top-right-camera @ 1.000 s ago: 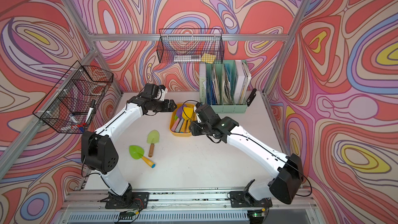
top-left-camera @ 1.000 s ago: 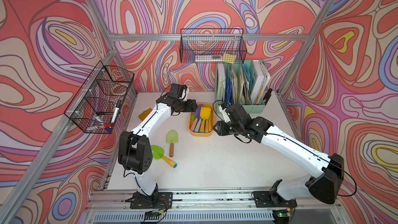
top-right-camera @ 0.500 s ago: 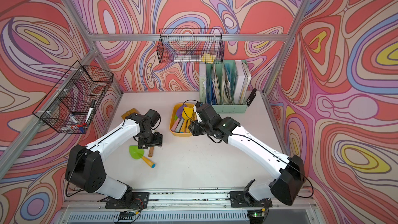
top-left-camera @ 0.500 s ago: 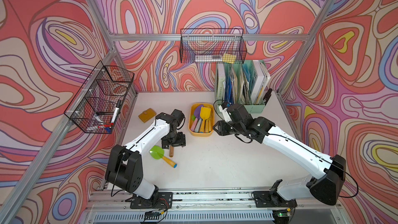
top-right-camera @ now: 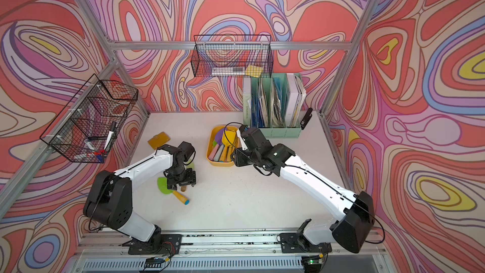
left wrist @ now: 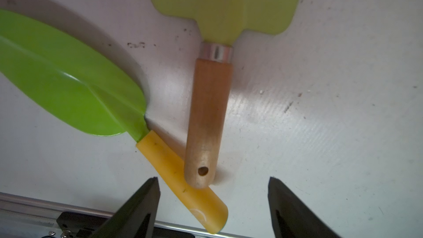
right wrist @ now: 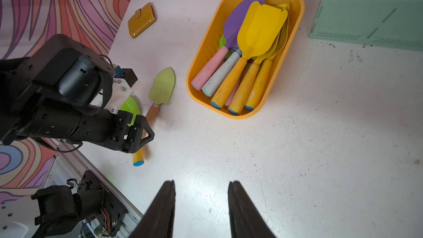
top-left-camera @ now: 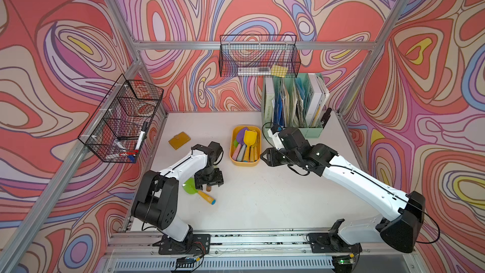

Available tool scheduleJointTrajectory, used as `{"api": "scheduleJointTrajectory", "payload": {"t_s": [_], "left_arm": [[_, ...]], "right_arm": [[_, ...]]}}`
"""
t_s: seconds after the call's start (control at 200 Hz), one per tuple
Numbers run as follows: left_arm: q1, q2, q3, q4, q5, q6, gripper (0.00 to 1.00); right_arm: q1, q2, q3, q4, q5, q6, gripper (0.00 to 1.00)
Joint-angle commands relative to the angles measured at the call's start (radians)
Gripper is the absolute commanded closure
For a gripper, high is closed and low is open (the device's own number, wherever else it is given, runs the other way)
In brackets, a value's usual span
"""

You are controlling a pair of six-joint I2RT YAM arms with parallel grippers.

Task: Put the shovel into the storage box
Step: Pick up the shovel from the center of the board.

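Shovel (left wrist: pixel 215 30) with pale-green blade lies on the table (right wrist: pixel 297 156), left of the storage box (right wrist: pixel 206 42). Expect it light and rigid; grip the wooden handle (left wrist: pixel 206 115). Left gripper (left wrist: pixel 212 179) hangs open over it; right gripper (right wrist: pixel 201 182) stands part-open, empty.

Both top views high, facing down on table (top-left-camera: pixel 275 200), wrist views close, sharing wooden-handled shovel (left wrist: pixel 206 115).

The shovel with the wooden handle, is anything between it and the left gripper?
Nothing covers it. The left gripper is open above the wooden handle, but its end lies on the bright green shovel's yellow handle, which crosses between the jaws.
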Motion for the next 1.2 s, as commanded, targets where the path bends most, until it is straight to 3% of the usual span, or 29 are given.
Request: {"api": "scheduleJointTrajectory", "payload": {"t_s": [0.0, 0.245, 0.541, 0.786, 1.037, 1.192], "left_arm": [[0.031, 0.037, -0.003, 0.051, -0.027, 0.017, 0.21], [0.061, 0.09, 0.007, 0.083, -0.031, 0.059, 0.26], [0.061, 0.133, 0.014, 0.131, -0.021, 0.09, 0.39], [0.06, 0.148, 0.009, 0.145, 0.009, 0.077, 0.7], [0.047, 0.084, 0.036, 0.105, 0.009, 0.061, 0.79], [0.01, 0.0, 0.079, 0.061, 0.031, 0.057, 0.82]], "right_arm": [[-0.003, -0.016, -0.018, 0.012, -0.004, 0.003, 0.61], [-0.004, -0.012, -0.023, 0.013, 0.003, 0.013, 0.61], [-0.002, 0.007, -0.018, 0.017, 0.003, 0.016, 0.61], [-0.004, 0.0, -0.023, 0.016, 0.012, 0.016, 0.61], [-0.003, 0.0, -0.031, 0.034, 0.007, 0.023, 0.61], [-0.01, 0.015, -0.044, 0.102, -0.078, 0.041, 0.6]]}}
